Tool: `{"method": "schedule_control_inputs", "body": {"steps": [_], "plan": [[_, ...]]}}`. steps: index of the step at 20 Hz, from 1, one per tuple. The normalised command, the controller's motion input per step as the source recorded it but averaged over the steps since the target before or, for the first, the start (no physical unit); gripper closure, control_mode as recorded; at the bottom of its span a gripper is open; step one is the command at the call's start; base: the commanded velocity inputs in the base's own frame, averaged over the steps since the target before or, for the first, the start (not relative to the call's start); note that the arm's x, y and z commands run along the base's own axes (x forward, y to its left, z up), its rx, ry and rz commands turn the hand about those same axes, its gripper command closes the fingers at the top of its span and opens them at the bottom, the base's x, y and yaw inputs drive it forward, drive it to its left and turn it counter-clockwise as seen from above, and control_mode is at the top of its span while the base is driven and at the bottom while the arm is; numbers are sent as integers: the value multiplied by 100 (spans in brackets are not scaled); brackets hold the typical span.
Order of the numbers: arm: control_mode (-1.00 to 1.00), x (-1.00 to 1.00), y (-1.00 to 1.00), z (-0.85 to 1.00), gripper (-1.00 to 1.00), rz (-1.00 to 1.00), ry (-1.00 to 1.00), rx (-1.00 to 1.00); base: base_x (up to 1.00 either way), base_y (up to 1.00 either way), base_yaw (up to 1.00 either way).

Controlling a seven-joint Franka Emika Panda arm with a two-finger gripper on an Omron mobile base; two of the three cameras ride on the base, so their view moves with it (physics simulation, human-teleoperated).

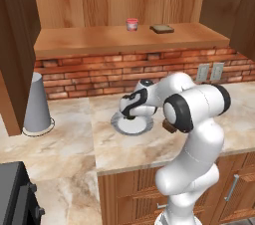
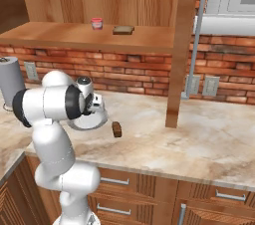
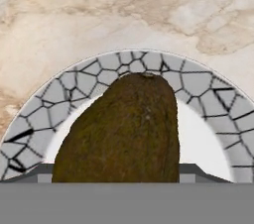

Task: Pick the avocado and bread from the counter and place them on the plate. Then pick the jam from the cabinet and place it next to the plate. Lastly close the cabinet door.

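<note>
In the hand view the dark olive-brown avocado (image 3: 124,129) sits between my gripper's (image 3: 119,171) fingertips, which are shut on it, just above the plate (image 3: 64,99) with its mosaic rim. In the base views the gripper (image 1: 130,113) (image 2: 97,104) hangs low over the plate (image 1: 118,126) (image 2: 94,123) on the counter (image 1: 64,144), and the hand hides the avocado. The bread (image 2: 117,129) lies on the counter right of the plate, partly behind my arm in the left base view. The jam (image 1: 132,24) (image 2: 96,23) stands on the open cabinet's shelf (image 1: 89,40).
A flat brown slice (image 1: 162,29) (image 2: 123,30) lies on the shelf right of the jam. The open cabinet door (image 2: 182,45) with its steel handle (image 2: 195,45) hangs out over the counter to the right. A grey roll of paper towel stands at the left.
</note>
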Motion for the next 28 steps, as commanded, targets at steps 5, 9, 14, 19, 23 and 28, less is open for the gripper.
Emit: {"method": "schedule_control_inputs", "body": {"steps": [5,9,14,19,23,28], "plan": [[-100,19,0,-29,-100,0,4,-5,0,0,0],[-100,5,0,-3,-100,0,0,0,0,0,0],[-100,4,0,16,-100,-1,3,2,0,0,0],[-100,2,-6,50,-100,-3,4,6,0,0,0],[-100,0,-32,61,-100,0,7,6,0,0,0],[-100,-12,-63,29,-100,0,11,1,0,0,0]]}}
